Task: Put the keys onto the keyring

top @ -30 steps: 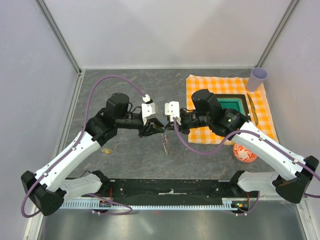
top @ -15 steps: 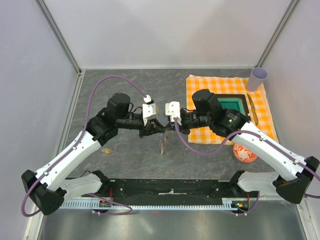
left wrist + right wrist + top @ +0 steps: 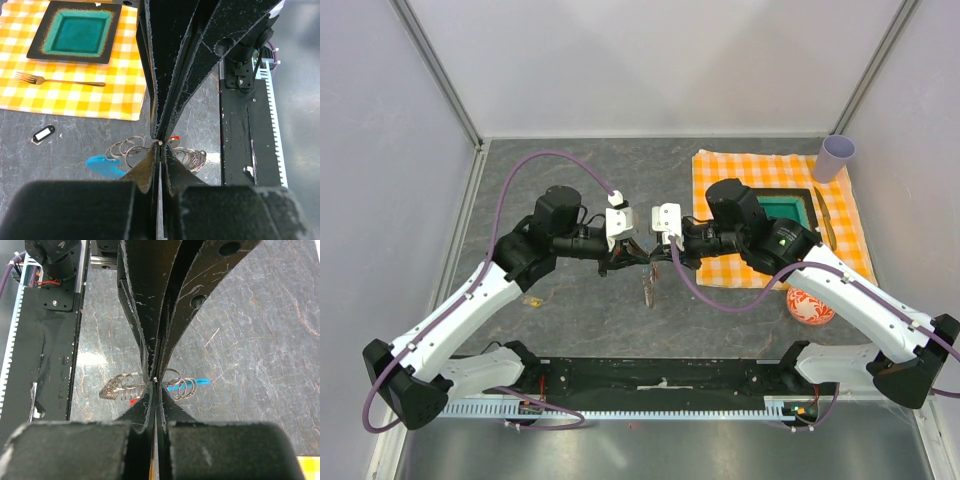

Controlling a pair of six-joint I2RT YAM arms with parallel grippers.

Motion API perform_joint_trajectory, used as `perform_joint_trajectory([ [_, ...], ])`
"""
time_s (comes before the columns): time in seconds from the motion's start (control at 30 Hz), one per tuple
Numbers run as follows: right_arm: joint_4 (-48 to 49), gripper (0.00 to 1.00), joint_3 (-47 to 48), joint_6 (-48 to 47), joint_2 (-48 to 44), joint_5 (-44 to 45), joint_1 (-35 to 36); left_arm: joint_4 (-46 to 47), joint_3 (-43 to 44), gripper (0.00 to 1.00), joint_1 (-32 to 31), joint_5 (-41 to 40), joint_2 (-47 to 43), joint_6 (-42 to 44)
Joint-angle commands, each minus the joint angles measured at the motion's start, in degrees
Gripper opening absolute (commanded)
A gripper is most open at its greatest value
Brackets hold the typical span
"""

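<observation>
Keyring (image 3: 647, 285) dangling over the desk (image 3: 620, 170), mid-workspace, where the two arms' tips meet.
One keyring: fine grey rings bunched together, with one curved blue piece (image 3: 105, 166). One key (image 3: 174, 139), red head showing among the rings. Left fingers (image 3: 156, 152) and right fingers (image 3: 150, 395) meet tip to tip, both clenched on the ring wire. A second ago the left fingers stood apart, and the bundle hung slightly further right. Beyond: one checked cloth (image 3: 75, 102), one green plate (image 3: 75, 32), one fork (image 3: 60, 80), one black-and-white fob (image 3: 43, 133).

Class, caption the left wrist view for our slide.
Left gripper and right gripper meet, pinching the keyring above the table.
</observation>
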Motion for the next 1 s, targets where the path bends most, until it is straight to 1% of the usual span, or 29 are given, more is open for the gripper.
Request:
perform_joint_trajectory([
  [0.0,4.1,0.00,1.1,0.0,-1.6,-0.7,0.4,-0.5,1.9,0.02,-0.3,0.1,-0.8,1.1],
  [0.03,4.6,0.00,0.6,0.4,-1.9,-0.3,0.4,-0.1,1.4,0.02,-0.3,-1.0,-1.2,0.8],
  [0.07,6.5,0.02,0.0,1.6,-2.6,1.1,0.4,1.7,0.8,0.02,-0.3,-1.4,-2.3,0.2],
  [0.13,9.2,0.12,-2.3,3.2,-3.8,3.0,0.4,4.1,-1.4,0.02,-0.3,-2.6,-3.9,-0.7],
  [0.17,11.5,0.20,-3.1,4.7,-5.0,4.5,0.4,6.9,-2.3,0.02,-0.3,-3.1,-5.3,-1.4],
  [0.23,13.6,0.27,-5.0,6.7,-6.7,5.7,0.4,10.5,-5.4,0.02,-0.3,-4.1,-6.9,-2.8],
  [0.27,15.9,0.34,-5.6,7.7,-7.2,6.4,0.3,14.9,-6.9,0.02,-0.3,-4.3,-8.6,-5.1],
  [0.33,18.0,0.38,-7.6,10.7,-8.4,8.9,0.3,20.9,-11.6,0.02,-0.3,-4.5,-10.1,-7.8],
  [0.37,20.2,0.38,-8.3,11.9,-8.8,9.8,0.2,27.7,-13.4,0.02,-0.3,-4.7,-11.6,-11.3],
  [0.4,21.4,0.38,-10.0,13.8,-9.3,11.0,0.3,31.1,-15.2,0.02,-0.3,-4.9,-12.3,-12.9],
  [0.43,22.5,0.38,-10.8,14.8,-10.2,10.8,-0.1,34.3,-18.9,0.02,-0.3,-5.1,-13.1,-14.4],
  [0.47,24.4,0.38,-11.6,15.6,-10.5,10.0,-0.3,37.8,-20.5,0.02,-0.3,-5.2,-13.7,-17.0],
  [0.5,25.0,0.38,-12.6,16.5,-10.7,9.0,-0.5,42.3,-21.7,0.02,-0.2,-5.7,-14.5,-17.6],
  [0.53,25.4,0.38,-12.8,18.3,-10.8,7.0,-1.0,44.2,-23.5,0.02,-0.3,-6.0,-14.8,-18.2],
  [0.63,27.7,0.38,-14.4,21.4,-10.4,2.9,-2.0,48.3,-25.0,0.02,-0.3,-7.2,-15.6,-18.7],
  [0.83,29.8,0.38,-17.5,24.4,-10.7,0.7,-4.1,52.5,-26.5,0.02,-0.3,-9.9,-17.9,-18.4],
  [0.97,31.4,0.38,-19.2,26.9,-11.0,-1.6,-5.8,53.6,-27.2,0.02,-0.3,-9.6,-18.1,-18.1],
])
